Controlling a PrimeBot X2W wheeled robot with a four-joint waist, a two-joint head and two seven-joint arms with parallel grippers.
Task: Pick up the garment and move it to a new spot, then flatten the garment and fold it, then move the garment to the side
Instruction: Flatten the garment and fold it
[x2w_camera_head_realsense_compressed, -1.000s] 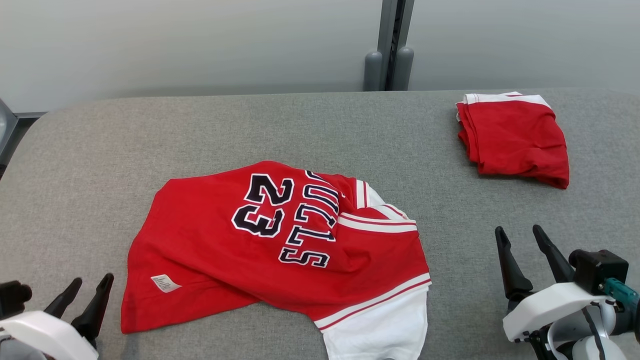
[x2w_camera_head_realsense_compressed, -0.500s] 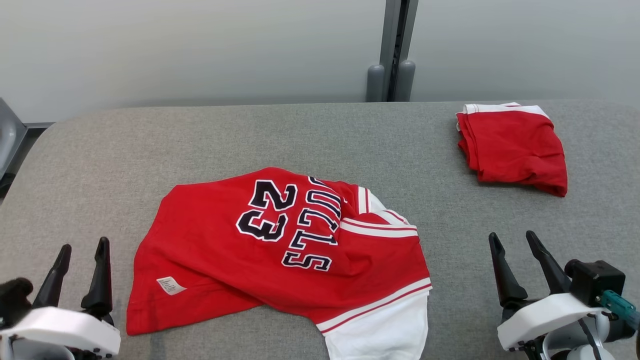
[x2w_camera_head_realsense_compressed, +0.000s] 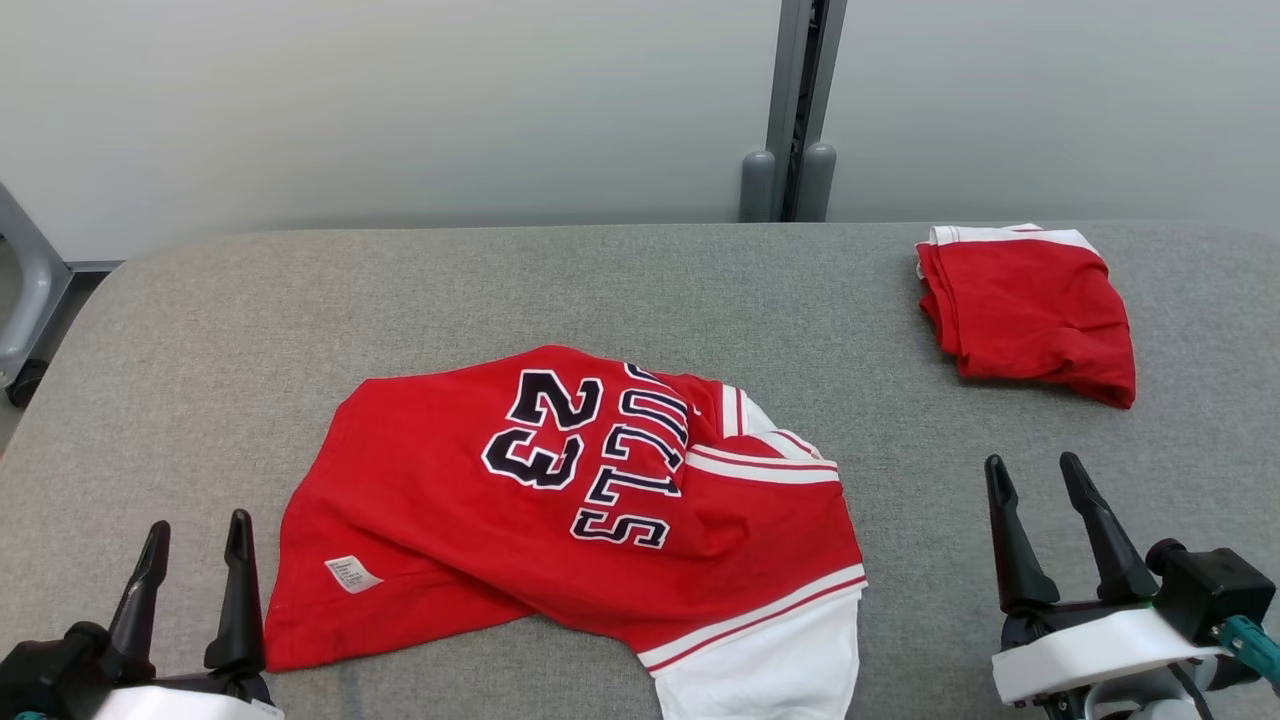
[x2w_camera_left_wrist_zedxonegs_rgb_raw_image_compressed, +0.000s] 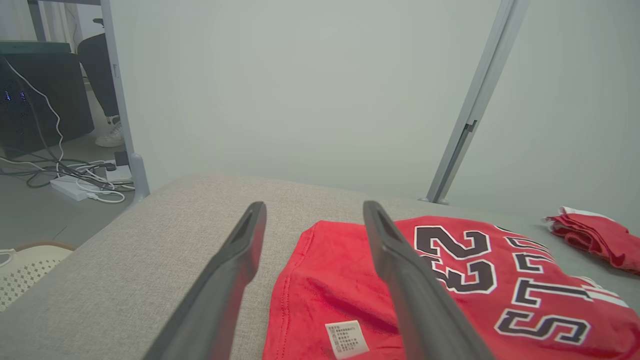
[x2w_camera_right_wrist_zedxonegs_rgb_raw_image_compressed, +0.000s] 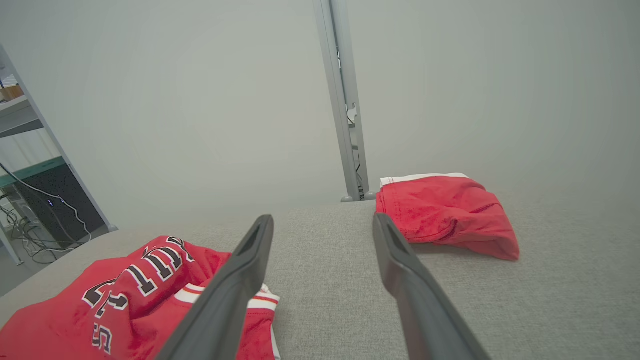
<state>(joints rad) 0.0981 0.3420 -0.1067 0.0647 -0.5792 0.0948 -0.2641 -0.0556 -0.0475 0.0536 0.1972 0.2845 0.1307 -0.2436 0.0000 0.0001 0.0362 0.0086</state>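
On the grey padded table (x2w_camera_head_realsense_compressed: 640, 280) the crumpled red garment (x2w_camera_head_realsense_compressed: 470, 510) lies between the two pairs of fingers, its hem just beside the left gripper (x2w_camera_head_realsense_compressed: 198, 527). Both it and the right gripper (x2w_camera_head_realsense_compressed: 1032, 466) hold their fingers spread and empty, seemingly flanking the garment ready for the pick-up.

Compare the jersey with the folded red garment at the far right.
The jersey lies spread out and rumpled; the folded garment is a compact bundle. The jersey shows a 23 and lettering; the folded garment shows plain red. The jersey covers far more of the table, around its middle; the folded garment sits toward the far right. Both are red with white trim and rest on the table.
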